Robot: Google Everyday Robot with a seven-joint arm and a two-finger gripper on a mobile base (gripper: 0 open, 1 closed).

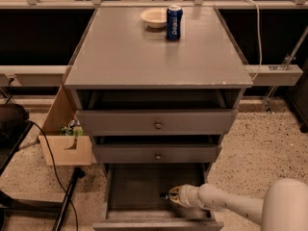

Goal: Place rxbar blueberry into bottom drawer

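The bottom drawer is pulled out and its grey floor is visible. The gripper is inside this drawer, low over the floor, toward the right side and nearer to the front. The white arm enters from the lower right corner and crosses over the right wall of the drawer. At the tip of the gripper there is a small dark shape, which seems to touch the floor or be just above it. I cannot tell if this shape is the rxbar, and the gripper is shut, but I cannot tell if it is clamped on something. The two upper drawers are only a little open. On the cabinet top, well apart from the gripper, a blue can stands upright just beside a pale bowl.
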